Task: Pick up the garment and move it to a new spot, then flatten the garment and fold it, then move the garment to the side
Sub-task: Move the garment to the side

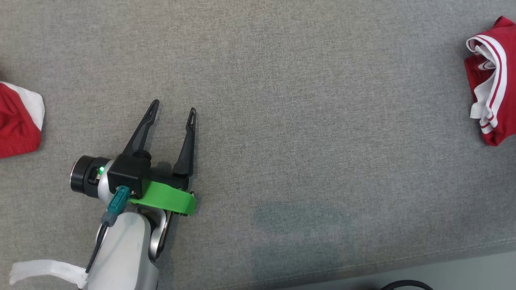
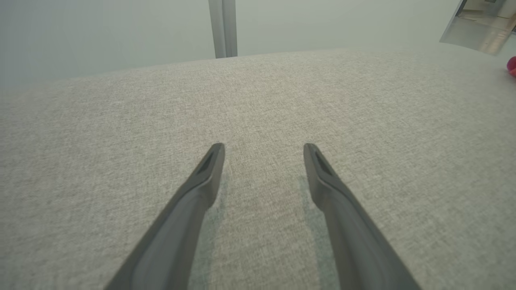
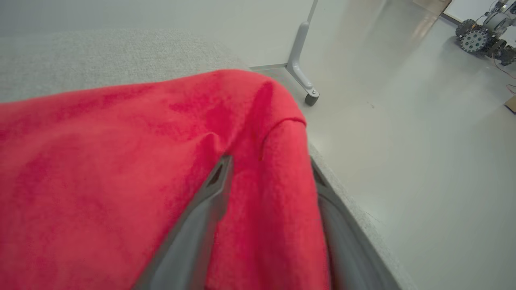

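Far left: red-white cloth (image 1: 18, 121), not the target I think. Left gripper (image 1: 174, 106) spread wide, empty, over bare grey surface (image 1: 306, 121). Garment (image 1: 494, 117) bunched at far right. Right gripper (image 3: 269, 161): jaws parted around a red fold, no visible clamp. Looks light and limp, will sag; pinch along striped hem (image 1: 495, 76).

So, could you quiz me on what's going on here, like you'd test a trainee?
1. True or false: the left gripper is holding cloth.
2. Between the fingers of the right gripper lies a garment coloured: A blue, B red, C green.
3. Fill in: the work surface is covered in ____ fabric.
Key: 1 false; 2 B; 3 grey.
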Controlling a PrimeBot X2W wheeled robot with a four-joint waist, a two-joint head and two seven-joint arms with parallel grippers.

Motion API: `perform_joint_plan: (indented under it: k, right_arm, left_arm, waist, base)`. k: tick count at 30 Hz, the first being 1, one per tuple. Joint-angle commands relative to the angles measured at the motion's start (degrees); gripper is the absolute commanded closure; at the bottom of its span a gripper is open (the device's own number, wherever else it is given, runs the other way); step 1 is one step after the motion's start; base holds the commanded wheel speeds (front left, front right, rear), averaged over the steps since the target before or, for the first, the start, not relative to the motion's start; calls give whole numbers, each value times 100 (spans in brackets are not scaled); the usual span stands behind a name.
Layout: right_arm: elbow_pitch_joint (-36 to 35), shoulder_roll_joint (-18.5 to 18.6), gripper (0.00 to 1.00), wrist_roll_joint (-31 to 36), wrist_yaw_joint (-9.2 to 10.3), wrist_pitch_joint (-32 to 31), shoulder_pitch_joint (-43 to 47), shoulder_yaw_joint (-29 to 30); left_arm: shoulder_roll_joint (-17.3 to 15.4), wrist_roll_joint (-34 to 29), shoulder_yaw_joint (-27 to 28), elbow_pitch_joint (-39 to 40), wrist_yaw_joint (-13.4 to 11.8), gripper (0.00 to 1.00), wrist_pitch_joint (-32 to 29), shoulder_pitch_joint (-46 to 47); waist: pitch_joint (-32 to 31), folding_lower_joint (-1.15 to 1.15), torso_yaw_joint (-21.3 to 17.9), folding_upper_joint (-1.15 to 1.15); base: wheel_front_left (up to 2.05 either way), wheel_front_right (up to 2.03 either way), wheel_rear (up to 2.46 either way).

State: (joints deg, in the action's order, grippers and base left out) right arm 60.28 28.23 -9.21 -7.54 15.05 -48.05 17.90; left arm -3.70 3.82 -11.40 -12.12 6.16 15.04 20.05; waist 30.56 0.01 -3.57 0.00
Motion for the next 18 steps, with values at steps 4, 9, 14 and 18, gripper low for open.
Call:
perform_joint_plan:
  k: [4,9,14,18]
  right_arm:
    - [-373,-148,0,537,12,18,195,468]
    - [-1123,-451,0,805,12,18,523,517]
    - [-1833,-795,0,550,12,17,1019,41]
    - [-2431,-1203,0,182,12,17,1538,-596]
  left_arm:
    - [-10,-13,52,-64,28,0,13,-104]
    - [17,74,149,-153,-34,0,14,-286]
    - [36,169,279,-279,-102,0,14,-493]
    - [47,250,435,-442,-168,0,14,-728]
  waist:
    - [-219,-1,35,0]
    - [-668,-1,110,0]
    - [-1068,-1,169,0]
    - [-1461,-1,215,0]
  base:
    - [0,0,0]
    - [0,0,0]
    - [0,0,0]
    - [0,0,0]
